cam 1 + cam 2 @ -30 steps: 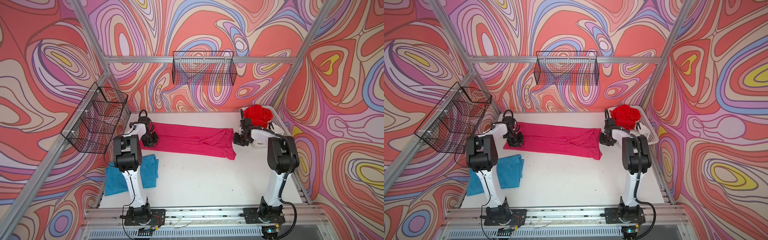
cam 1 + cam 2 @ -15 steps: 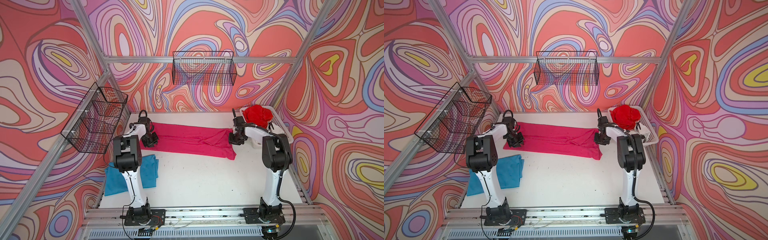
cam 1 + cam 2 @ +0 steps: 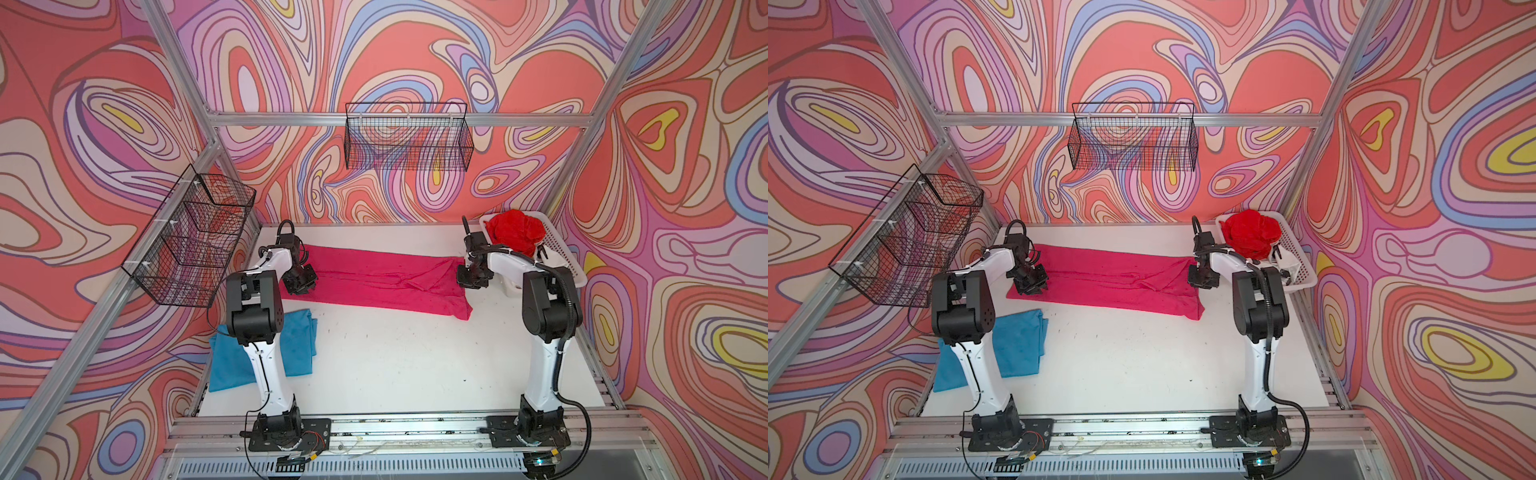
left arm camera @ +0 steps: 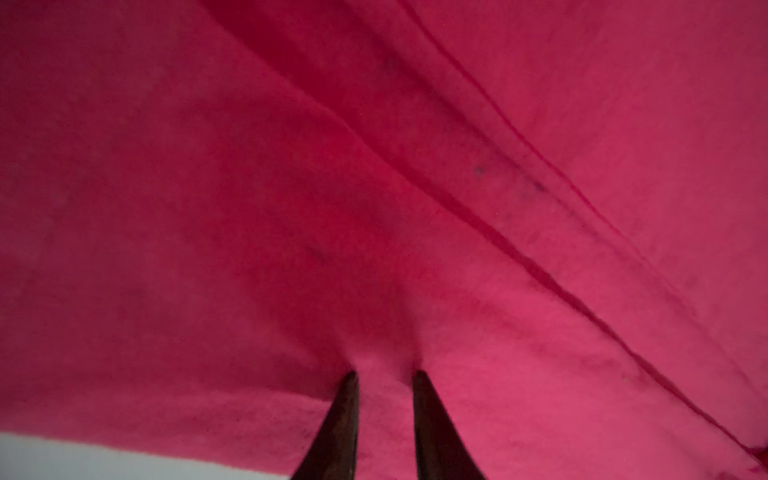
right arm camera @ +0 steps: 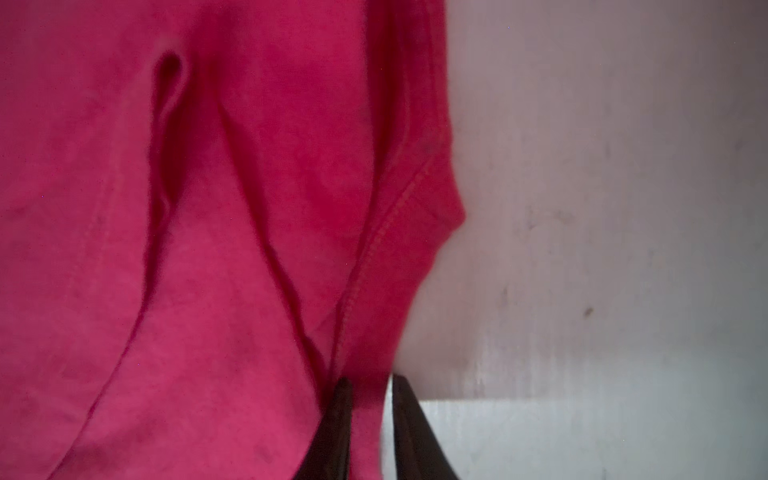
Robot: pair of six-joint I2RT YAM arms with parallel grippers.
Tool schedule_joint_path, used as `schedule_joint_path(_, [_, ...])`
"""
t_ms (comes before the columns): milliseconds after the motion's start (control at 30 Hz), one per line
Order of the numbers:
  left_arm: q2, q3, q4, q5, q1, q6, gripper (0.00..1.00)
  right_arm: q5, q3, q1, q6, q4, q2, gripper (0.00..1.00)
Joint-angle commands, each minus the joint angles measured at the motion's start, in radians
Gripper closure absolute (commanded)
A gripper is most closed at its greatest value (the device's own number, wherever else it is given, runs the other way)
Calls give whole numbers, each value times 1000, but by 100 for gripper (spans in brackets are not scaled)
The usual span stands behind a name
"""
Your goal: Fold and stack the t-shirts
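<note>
Right wrist view: fingers (image 5: 334, 436) mostly off-frame, magenta t-shirt (image 5: 187, 249) hem between.

Left fingers (image 4: 338, 428) narrow; right fingers (image 5: 332, 432) likewise

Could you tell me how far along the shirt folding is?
Done: the teal t-shirt lies folded at the near left. In hand: the magenta t-shirt, folded into a long strip, with left jaws part open at one end and right jaws closing on the other. Left: the red t-shirt, crumpled in the white basket, and stacking.
</note>
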State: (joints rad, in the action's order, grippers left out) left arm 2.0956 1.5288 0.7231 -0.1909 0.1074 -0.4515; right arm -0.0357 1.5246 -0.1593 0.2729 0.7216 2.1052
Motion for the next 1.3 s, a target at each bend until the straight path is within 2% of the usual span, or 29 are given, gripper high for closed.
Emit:
schedule_joint_path(0, [59, -59, 42, 67, 15, 16, 74, 32, -59, -7, -6, 64, 69, 97])
schedule_joint_path(33, [61, -61, 41, 65, 15, 17, 74, 42, -63, -8, -6, 63, 67, 100])
schedule_joint_path(200, [64, -62, 39, 61, 15, 14, 74, 71, -46, -1, -10, 60, 67, 100])
schedule_joint_path(333, [60, -64, 39, 60, 15, 17, 74, 29, -26, 9, 2, 62, 42, 100])
schedule_joint_path(433, [54, -65, 42, 61, 15, 19, 74, -51, -61, 13, 43, 49, -19, 81])
schedule_joint_path(533, [49, -73, 38, 61, 15, 19, 74, -88, -134, 14, 79, 29, -91, 71])
schedule_joint_path(933, [51, -79, 34, 53, 15, 23, 74, -122, -321, 45, 97, 22, -229, 70])
schedule_joint_path(1067, [52, -79, 33, 52, 15, 24, 74, -154, -352, 44, 86, 31, -245, 68])
schedule_joint_path(1267, [53, -84, 27, 50, 15, 22, 74, -136, -360, 25, 66, 39, -223, 68])
